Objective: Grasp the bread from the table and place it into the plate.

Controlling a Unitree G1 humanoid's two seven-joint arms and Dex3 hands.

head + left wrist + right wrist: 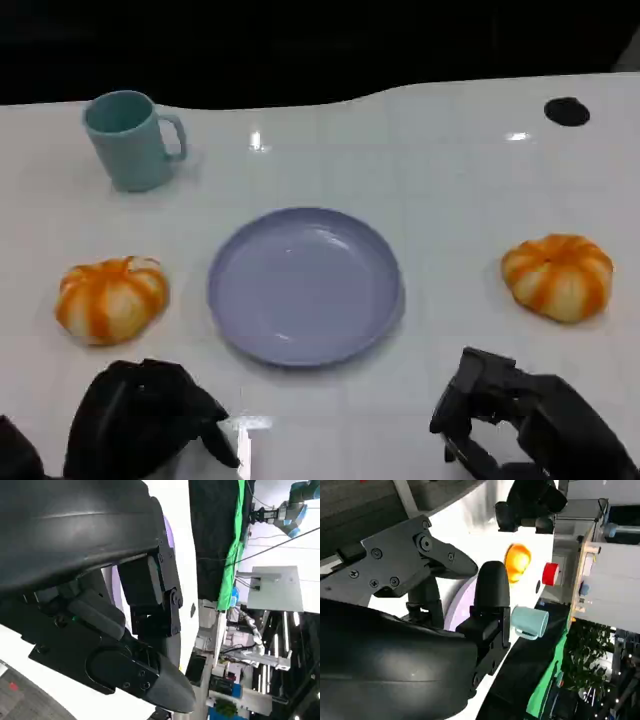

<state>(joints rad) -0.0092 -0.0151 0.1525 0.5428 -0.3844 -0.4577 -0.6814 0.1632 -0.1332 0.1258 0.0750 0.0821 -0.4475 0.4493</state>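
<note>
Head view: lavender plate (305,285) mid-table, one bread (110,298) toward left edge, another bread (558,276) toward right edge, teal mug (130,138) far left corner, left hand (150,420) curled, empty, right hand (520,415) parted, empty; right wrist view: bread (517,561), mug (530,621) beyond fingers (492,587).

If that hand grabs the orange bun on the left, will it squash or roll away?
The left bun looks puffy and domed, so it probably gives a little under the left hand. It seems to sit on a flat base, so rolling looks unlikely. On the glossy table it might slide if nudged.
</note>
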